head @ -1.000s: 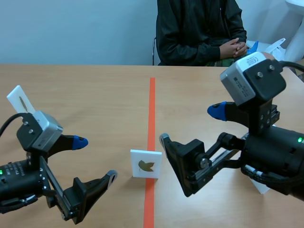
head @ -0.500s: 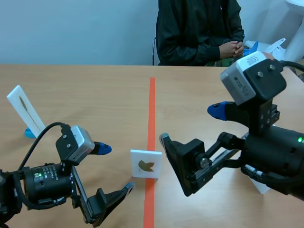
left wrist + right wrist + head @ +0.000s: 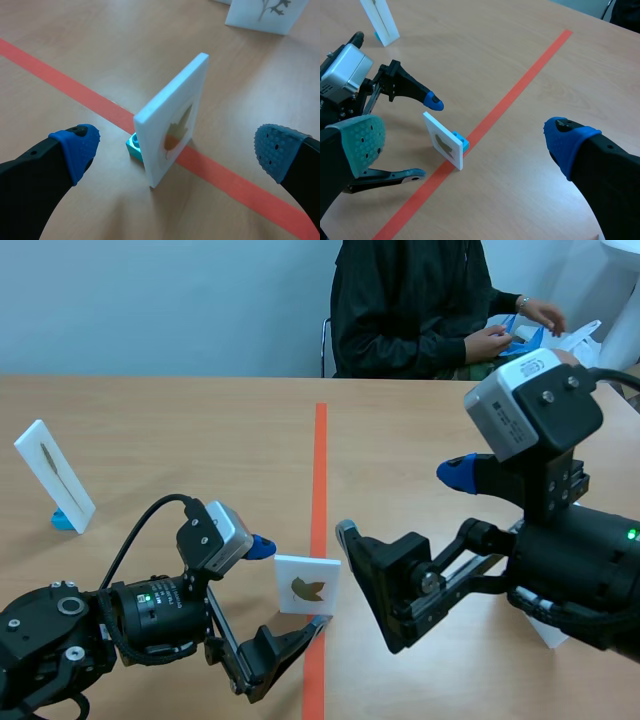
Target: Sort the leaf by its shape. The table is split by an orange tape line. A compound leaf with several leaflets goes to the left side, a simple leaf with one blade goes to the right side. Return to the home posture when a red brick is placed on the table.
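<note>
Left gripper [image 3: 290, 586], fingers apart, straddles the leaf card [image 3: 308, 585] on the tape [image 3: 320, 460]

I had the card [image 3: 307, 585] on the tape line [image 3: 319, 470], between the fingers of my left gripper [image 3: 288, 586], with the right gripper [image 3: 400, 502] just right of it.

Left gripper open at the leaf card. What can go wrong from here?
The thin white leaf card stands upright on a small blue base; an off-centre pinch by the left gripper may tip it. The open right gripper hangs just across the orange tape line; the arms might collide.
</note>
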You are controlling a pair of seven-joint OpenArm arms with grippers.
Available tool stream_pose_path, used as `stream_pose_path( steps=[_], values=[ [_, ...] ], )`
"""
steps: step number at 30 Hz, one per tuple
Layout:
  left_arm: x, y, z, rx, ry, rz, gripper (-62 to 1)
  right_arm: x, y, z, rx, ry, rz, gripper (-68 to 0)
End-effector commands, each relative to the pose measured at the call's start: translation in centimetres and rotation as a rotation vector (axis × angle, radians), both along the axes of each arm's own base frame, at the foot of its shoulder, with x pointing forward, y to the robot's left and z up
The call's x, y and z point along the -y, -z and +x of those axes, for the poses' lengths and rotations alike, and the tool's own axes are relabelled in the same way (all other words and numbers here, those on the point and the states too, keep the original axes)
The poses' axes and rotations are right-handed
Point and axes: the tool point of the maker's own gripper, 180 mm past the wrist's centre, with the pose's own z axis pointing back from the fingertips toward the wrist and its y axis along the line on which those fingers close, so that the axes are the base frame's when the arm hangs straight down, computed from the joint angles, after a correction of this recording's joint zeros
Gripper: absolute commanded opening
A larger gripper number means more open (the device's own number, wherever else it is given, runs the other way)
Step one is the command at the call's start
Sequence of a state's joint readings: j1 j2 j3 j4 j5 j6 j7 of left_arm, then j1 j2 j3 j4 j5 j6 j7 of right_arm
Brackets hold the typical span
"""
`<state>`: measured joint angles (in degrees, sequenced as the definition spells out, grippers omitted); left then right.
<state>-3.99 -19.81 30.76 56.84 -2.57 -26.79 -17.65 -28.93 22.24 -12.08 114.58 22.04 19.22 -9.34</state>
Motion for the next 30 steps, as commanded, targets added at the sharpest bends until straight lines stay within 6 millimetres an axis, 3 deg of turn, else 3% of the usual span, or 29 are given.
stream_pose_path(
  steps=[1,14,19,30],
  values=[
    [0.6,-1.1,0.5,0.032,-0.005,-0.032,1.4,0.3,-0.6,0.5,0.027,0.011,0.005,0.4],
    [1.8,-0.7,0.0,0.041,-0.004,-0.017,1.4,0.3,-0.6,0.5,0.027,0.011,0.006,0.4],
    [1.6,-0.7,0.4,0.055,-0.025,-0.01,-21.7,0.3,-0.6,0.5,0.027,0.011,0.006,0.4],
    [1.3,-0.7,0.7,0.069,-0.047,-0.001,-47.2,0.3,-0.6,0.5,0.027,0.011,0.006,0.4]
  ],
)
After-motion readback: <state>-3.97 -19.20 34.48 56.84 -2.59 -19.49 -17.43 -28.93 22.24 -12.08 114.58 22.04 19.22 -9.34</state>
